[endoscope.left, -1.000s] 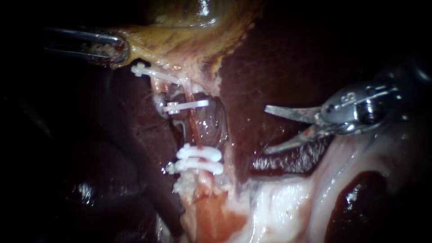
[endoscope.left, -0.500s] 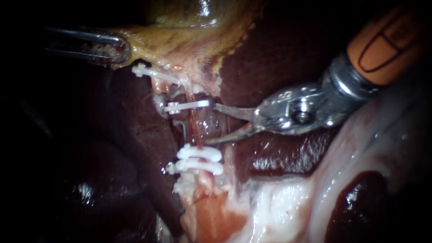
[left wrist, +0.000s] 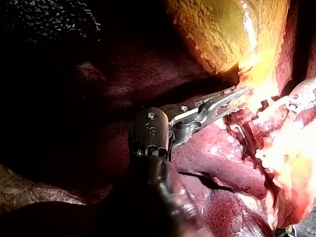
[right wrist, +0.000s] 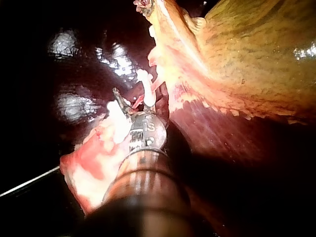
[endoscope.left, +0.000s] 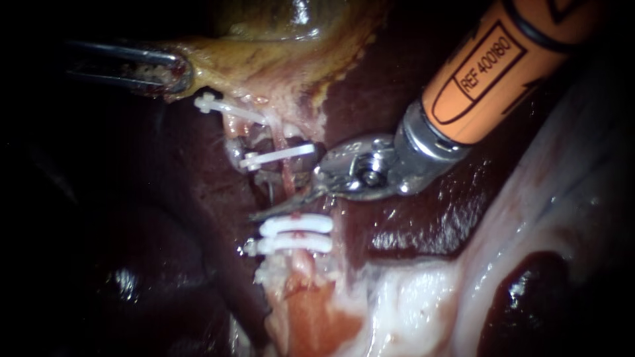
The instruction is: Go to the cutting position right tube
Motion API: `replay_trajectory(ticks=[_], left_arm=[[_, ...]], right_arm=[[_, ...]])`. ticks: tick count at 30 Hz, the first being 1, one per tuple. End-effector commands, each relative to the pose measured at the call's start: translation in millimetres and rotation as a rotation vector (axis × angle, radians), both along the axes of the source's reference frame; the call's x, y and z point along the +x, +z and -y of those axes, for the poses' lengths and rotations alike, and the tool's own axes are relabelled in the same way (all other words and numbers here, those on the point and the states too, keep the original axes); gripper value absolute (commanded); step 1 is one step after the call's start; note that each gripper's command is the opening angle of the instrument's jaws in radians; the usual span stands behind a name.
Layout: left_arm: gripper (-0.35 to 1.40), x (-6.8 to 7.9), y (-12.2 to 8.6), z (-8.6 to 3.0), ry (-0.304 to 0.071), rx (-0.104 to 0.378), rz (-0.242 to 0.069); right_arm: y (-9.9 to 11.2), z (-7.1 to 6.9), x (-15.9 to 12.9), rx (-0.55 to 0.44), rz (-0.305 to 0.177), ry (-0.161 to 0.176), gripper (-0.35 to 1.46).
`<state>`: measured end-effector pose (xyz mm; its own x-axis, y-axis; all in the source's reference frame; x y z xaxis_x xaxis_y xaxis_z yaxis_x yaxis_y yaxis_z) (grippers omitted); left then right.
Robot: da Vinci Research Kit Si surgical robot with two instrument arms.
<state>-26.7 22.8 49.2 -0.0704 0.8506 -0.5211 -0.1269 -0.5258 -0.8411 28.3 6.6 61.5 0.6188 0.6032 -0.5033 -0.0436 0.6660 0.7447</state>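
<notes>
right instrument point(endoscope.left: 271, 195): end effector released, blades apart at the tube point(endoscope.left: 285, 184), lower blade crossing it, upper partly hidden | tube: on liver point(endoscope.left: 370, 86), under gallbladder point(endoscope.left: 264, 59), between single white clip point(endoscope.left: 278, 155) and paired clips point(endoscope.left: 296, 225) | left instrument point(endoscope.left: 177, 73): end effector grasping gallbladder edge

The right instrument point(endoscope.left: 261, 197) is wearing an orange sleeve point(endoscope.left: 489, 66) printed with black outlines and lettering. The sleeve is giving way to a ribbed steel collar point(endoscope.left: 423, 142) and a polished wrist piece point(endoscope.left: 344, 162) carrying a round pivot screw point(endoscope.left: 372, 177). Two slim grey blades point(endoscope.left: 291, 203) are tapering out of it. The left instrument point(endoscope.left: 177, 73) is showing as thin bright metal with a looped, rounded end. In the left wrist view, its dark wrist block point(left wrist: 150, 132) is bearing small screws and stamped marks, and is sitting on a dark shaft point(left wrist: 148, 197).
</notes>
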Motion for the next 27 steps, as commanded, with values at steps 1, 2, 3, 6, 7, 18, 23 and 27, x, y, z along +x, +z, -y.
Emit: replay_trajectory(ticks=[1, 2, 3, 6, 7, 18, 23, 27], left_arm=[[-0.35, 0.0, 0.0, 0.0, 0.000, 0.000, 0.000], [-0.35, 0.0, 0.0, 0.0, 0.000, 0.000, 0.000], [-0.35, 0.0, 0.0, 0.0, 0.000, 0.000, 0.000], [-0.35, 0.0, 0.0, 0.0, 0.000, 0.000, 0.000], [-0.35, 0.0, 0.0, 0.0, 0.000, 0.000, 0.000], [-0.35, 0.0, 0.0, 0.1, 0.000, 0.000, -0.001], [-0.35, 0.0, 0.0, 0.1, 0.000, 0.000, -0.001], [-0.35, 0.0, 0.0, 0.1, 0.000, 0.000, -0.001]], right_arm=[[0.0, 0.0, 0.3, 0.002, -0.008, 0.005, 1.38], [0.0, -0.1, 0.6, 0.004, -0.017, 0.012, 1.38], [0.1, -0.1, 0.9, 0.005, -0.022, 0.016, 1.38], [0.1, -0.2, 1.6, 0.010, -0.047, 0.031, 1.40], [0.1, -0.3, 1.7, 0.011, -0.054, 0.035, 1.40], [-1.4, 0.3, 2.1, 0.087, -0.189, 0.036, 1.40], [-3.8, 1.1, 2.4, 0.152, -0.263, 0.007, 1.36], [-5.9, 1.2, 2.5, 0.193, -0.313, -0.038, 1.35]])
